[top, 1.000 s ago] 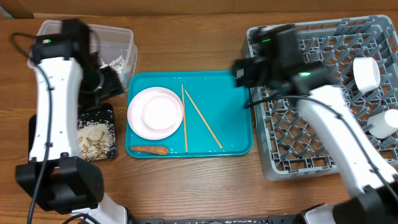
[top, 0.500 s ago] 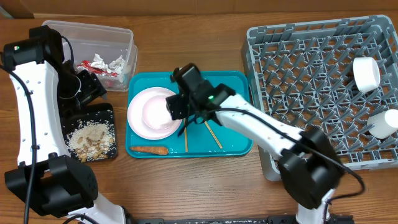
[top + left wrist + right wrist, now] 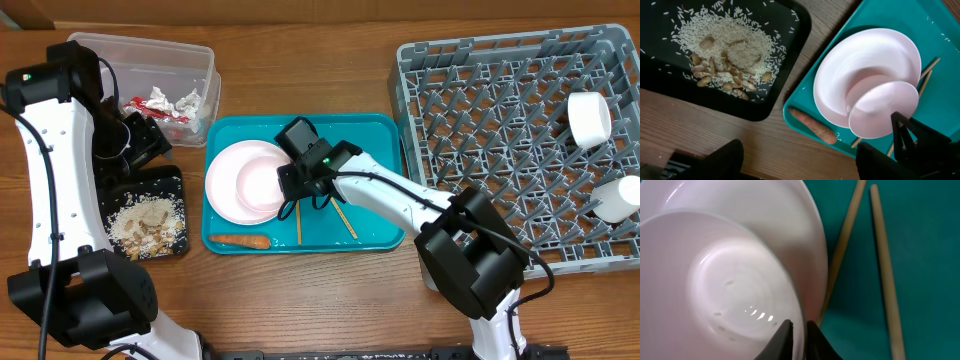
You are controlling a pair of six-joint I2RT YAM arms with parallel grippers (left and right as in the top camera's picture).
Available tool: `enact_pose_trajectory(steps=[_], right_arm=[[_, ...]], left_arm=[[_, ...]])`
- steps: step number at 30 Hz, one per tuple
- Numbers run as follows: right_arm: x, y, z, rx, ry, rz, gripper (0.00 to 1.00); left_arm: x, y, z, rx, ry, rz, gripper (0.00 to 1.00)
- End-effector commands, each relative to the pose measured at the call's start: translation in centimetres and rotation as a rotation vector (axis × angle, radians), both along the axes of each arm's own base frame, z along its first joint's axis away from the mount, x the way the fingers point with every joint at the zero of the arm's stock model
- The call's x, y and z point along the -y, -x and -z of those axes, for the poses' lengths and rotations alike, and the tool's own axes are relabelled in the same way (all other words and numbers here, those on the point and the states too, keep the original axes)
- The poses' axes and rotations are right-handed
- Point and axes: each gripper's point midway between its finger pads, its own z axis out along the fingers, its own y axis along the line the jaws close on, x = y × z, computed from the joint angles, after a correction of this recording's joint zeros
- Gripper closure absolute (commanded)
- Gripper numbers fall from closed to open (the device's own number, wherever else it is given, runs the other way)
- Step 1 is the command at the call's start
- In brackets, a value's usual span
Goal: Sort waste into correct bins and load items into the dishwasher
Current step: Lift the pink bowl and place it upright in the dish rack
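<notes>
Wooden table (image 3: pixel 300 300); right pincer (image 3: pixel 799 328) clamps pinkish bowl (image 3: pixel 715 280) rim on plate (image 3: pixel 765 205).

surface: wooden table (image 3: pixel 300 60) | back left: clear tub (image 3: pixel 180 48) | in front of tub: black tray (image 3: pixel 182 215) | middle: teal tray (image 3: pixel 370 150), just beside black tray | right: grey dish rack (image 3: pixel 500 120), close against teal tray, contact unclear | all four sit directly on the wood
</notes>
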Motion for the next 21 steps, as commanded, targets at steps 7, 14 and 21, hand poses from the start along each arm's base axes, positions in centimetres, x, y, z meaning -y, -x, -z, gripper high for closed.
enact_pose_trajectory(steps=[7, 14, 21], right_arm=[[3.9, -4.3, -5.5, 0.147, -0.001, 0.128, 0.95], [8.7, -6.0, -14.1, 0.313, -0.026, 0.198, 0.96], [21.6, -8.0, -21.9, 0.531, 0.179, 0.424, 0.96]], left_arm=[[0.2, 0.1, -0.8, 0.026, 0.001, -0.008, 0.26], [0.2, 0.1, -0.8, 0.026, 0.001, -0.008, 0.26], [0.2, 0.1, -0.8, 0.027, 0.001, -0.008, 0.25]])
